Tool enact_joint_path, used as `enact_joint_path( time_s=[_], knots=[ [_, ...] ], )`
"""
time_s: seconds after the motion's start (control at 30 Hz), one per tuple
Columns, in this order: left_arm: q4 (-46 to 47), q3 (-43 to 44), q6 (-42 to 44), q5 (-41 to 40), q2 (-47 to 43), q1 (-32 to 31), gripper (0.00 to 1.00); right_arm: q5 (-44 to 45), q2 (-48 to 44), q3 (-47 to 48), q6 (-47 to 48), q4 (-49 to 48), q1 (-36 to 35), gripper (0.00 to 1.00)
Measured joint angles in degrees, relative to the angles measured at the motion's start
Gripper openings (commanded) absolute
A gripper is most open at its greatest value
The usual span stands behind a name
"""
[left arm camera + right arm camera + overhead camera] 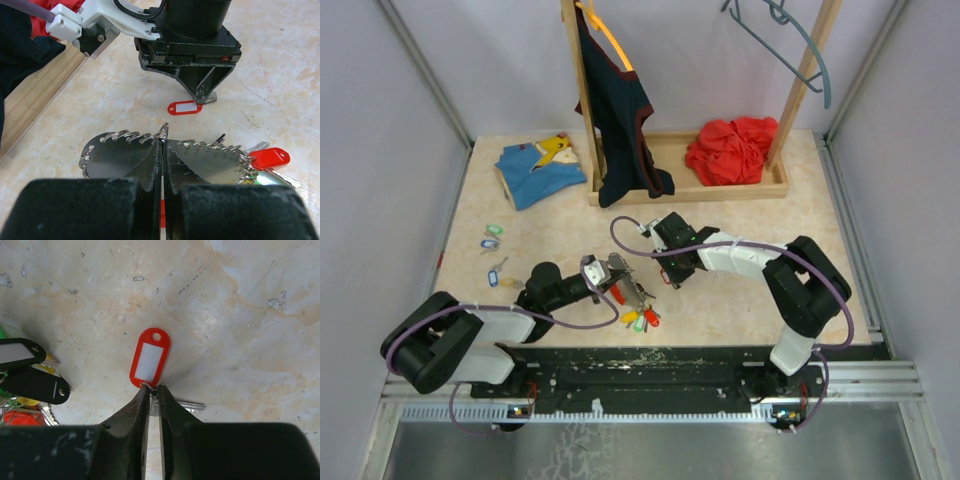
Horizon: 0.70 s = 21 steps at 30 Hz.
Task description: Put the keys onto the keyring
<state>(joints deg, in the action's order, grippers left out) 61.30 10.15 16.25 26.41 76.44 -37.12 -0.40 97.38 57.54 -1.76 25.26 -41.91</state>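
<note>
My right gripper [153,391] pinches the light, slippery red-tagged key [150,359] at its head; left gripper [162,152] clamps the keyring [163,131].

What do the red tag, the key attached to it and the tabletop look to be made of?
Red oblong tag: glossy moulded plastic, judging by its smooth rim and punched hole, with a white insert, likely paper. Small silver key at the right pincer: bare metal, dull grey sheen. Beige tabletop: marble-patterned, faintly shiny; stone or printed laminate, can't tell.
</note>
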Motion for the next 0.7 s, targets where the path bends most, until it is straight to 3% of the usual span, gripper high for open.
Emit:
enact_joint_path(
  time_s=[0.17, 0.7],
  knots=[
    [0.0, 0.0, 0.0, 0.0, 0.0, 0.0, 0.00, -0.5, 0.0, 0.4, 0.0, 1.1, 0.0, 0.00],
    [0.0, 0.0, 0.0, 0.0, 0.0, 0.0, 0.00, -2.4, -3.5, -1.1, 2.3, -0.7, 0.0, 0.00]
  ],
)
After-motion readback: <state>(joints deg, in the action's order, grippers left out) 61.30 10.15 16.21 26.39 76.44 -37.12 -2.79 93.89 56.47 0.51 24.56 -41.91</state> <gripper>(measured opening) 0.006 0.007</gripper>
